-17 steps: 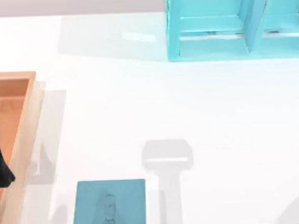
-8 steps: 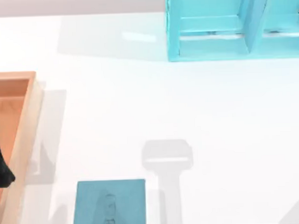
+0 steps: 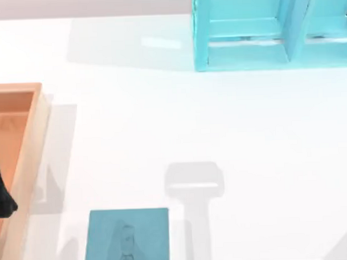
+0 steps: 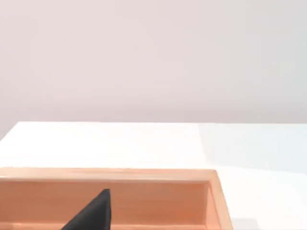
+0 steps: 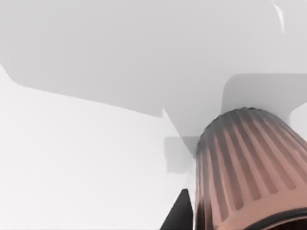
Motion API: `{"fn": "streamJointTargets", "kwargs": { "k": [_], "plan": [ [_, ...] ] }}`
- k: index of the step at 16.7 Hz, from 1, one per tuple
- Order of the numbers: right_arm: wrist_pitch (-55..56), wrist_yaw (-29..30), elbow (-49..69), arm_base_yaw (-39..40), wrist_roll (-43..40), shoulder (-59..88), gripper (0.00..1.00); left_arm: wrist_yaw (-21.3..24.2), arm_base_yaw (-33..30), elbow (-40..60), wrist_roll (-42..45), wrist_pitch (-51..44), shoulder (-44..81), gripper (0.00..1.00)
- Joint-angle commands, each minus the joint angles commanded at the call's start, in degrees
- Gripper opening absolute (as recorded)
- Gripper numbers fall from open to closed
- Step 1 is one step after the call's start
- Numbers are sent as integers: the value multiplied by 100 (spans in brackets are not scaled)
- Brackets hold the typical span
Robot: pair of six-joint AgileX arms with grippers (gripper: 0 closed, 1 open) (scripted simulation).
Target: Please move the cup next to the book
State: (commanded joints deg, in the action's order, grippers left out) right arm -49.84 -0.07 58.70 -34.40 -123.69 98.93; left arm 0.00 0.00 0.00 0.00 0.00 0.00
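The cup (image 5: 244, 158), ribbed and brownish-pink with a darker rim, fills the near part of the right wrist view and hangs above the white table. My right gripper (image 5: 230, 218) is shut on it. One dark fingertip (image 5: 178, 214) presses its side and the other is hidden behind the cup. The teal-blue book (image 3: 127, 239) lies flat at the table's front edge, left of centre, with a faint figure on its cover. A gripper-shaped shadow (image 3: 194, 183) falls on the table just right of the book. My left gripper (image 3: 0, 196) is parked over the orange tray at the far left.
An orange wooden tray (image 3: 31, 146) runs along the left edge, and its rim (image 4: 144, 175) appears in the left wrist view. A bright cyan shelf unit (image 3: 261, 30) stands at the back right. White tabletop spreads between them.
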Motion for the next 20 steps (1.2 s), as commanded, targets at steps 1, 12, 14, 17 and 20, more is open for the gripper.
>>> {"fn": "streamJointTargets", "kwargs": {
  "k": [1, 12, 14, 17, 20],
  "plan": [
    [0, 0, 0, 0, 0, 0, 10, 0, 0, 0, 0, 0, 0, 100],
    [-22, 1, 18, 0, 4, -11, 0, 0, 0, 0, 0, 0, 0, 100],
    [-227, 0, 163, 11, -26, -76, 0, 0, 0, 0, 0, 0, 0, 100],
    [-767, -1, 510, 3, -35, -248, 0, 0, 0, 0, 0, 0, 0, 100],
    [-1147, 1, 757, -9, -11, -392, 0, 0, 0, 0, 0, 0, 0, 100]
  ]
}}
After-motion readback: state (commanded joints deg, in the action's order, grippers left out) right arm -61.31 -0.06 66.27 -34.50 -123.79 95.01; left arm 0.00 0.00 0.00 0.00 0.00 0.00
